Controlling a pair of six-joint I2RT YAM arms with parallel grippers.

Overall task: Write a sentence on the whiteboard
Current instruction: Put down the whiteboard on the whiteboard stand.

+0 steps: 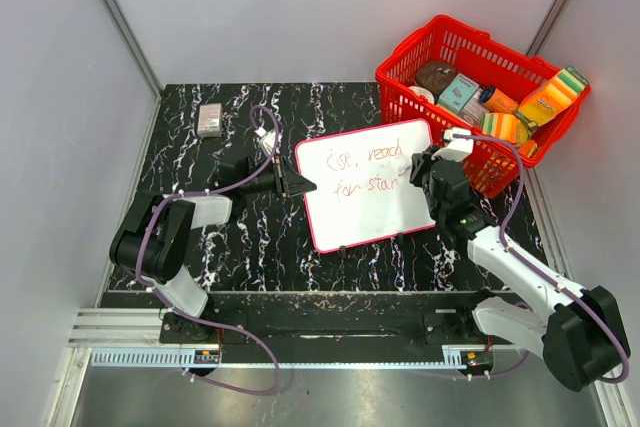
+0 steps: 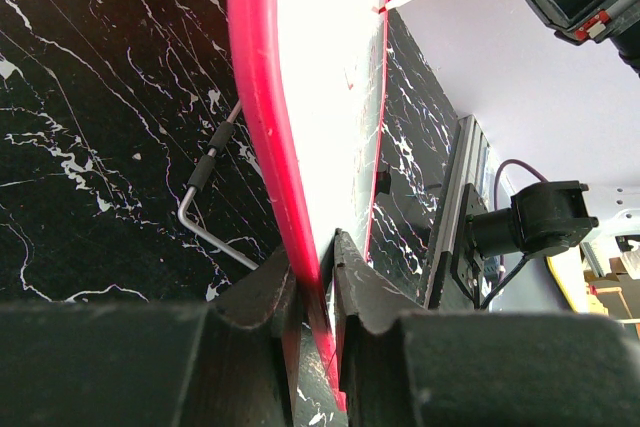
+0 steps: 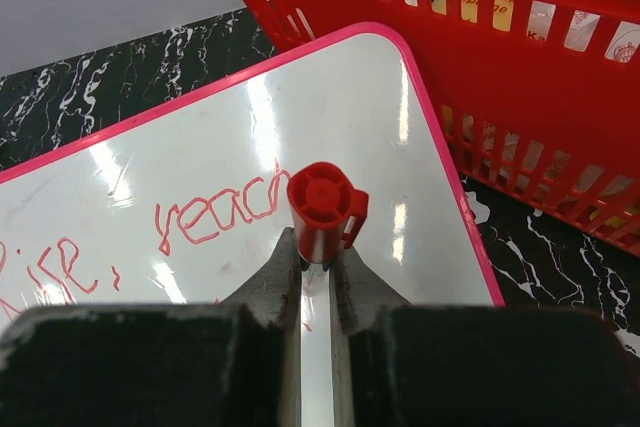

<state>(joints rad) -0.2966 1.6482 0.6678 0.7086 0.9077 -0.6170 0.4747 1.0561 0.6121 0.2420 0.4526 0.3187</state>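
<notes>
Left gripper clamps the whiteboard rim to steady it. Right gripper is clamped on a red marker over the whiteboard's right side. The sentence looks unfinished.

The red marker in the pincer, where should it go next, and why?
Probably a small slide to the right along the lower row. The right pincer holds the red marker over the whiteboard. The sentence seems to stop at "for star" in its second row, with bare board beyond it. The left pincer clamps the board's edge, so it should stay put.
</notes>
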